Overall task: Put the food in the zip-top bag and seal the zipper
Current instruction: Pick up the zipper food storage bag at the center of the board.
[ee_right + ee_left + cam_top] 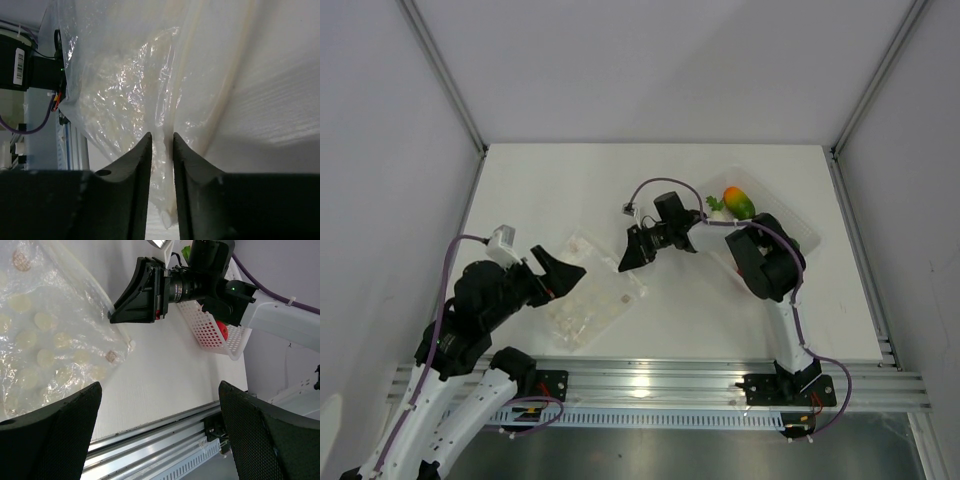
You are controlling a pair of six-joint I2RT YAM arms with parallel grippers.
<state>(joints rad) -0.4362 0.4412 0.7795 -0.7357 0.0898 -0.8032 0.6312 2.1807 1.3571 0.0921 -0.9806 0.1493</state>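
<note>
The zip-top bag (590, 297) lies crumpled on the white table, clear and crinkly (45, 330). My right gripper (628, 258) sits at its right edge, jaws drawn close on a fold of the bag's plastic (162, 136). Whether that fold holds the zipper I cannot tell. My left gripper (565, 272) hovers at the bag's left side, wide open and holding nothing (160, 430). Some of the food rests in the tray: an orange-green mango (738, 202), a green piece (716, 205) and a red apple (222, 331).
A tray (804, 232) with perforated white walls (206, 330) stands at the right behind my right arm. A metal rail (650, 385) runs along the table's near edge. Grey walls close in the left, right and back.
</note>
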